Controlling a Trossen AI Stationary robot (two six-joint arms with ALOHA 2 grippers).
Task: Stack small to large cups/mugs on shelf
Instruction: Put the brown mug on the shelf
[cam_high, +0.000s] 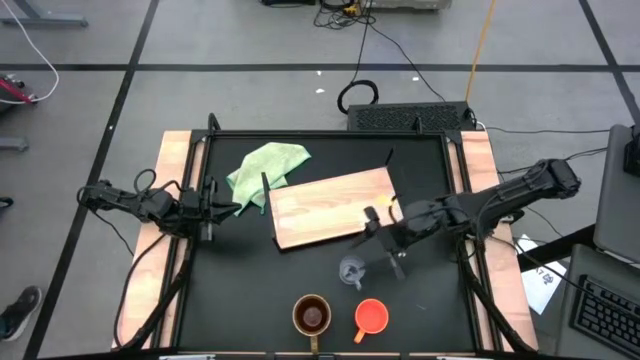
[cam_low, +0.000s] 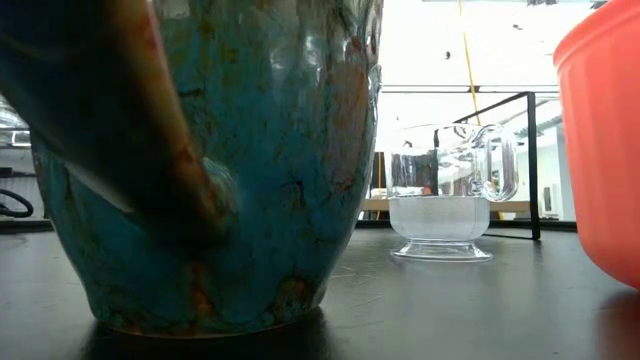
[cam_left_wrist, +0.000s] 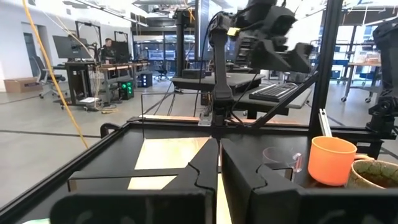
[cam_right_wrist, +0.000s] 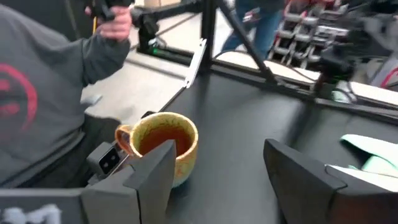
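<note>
Hovering above the glass cup (cam_high: 351, 270), the right gripper (cam_high: 383, 243) spreads its fingers.

— What do you have on the table besides the job itself?

— You've got a light green cloth (cam_high: 266, 168) lying crumpled on the black table (cam_high: 240, 290), toward the far left part.

— And past the table?

— You can see a person in a grey sleeve (cam_right_wrist: 37, 93) close by in the right wrist view, a keyboard (cam_high: 608, 315) off to the right, and a black cable (cam_high: 357, 95) looped on the floor.
</note>
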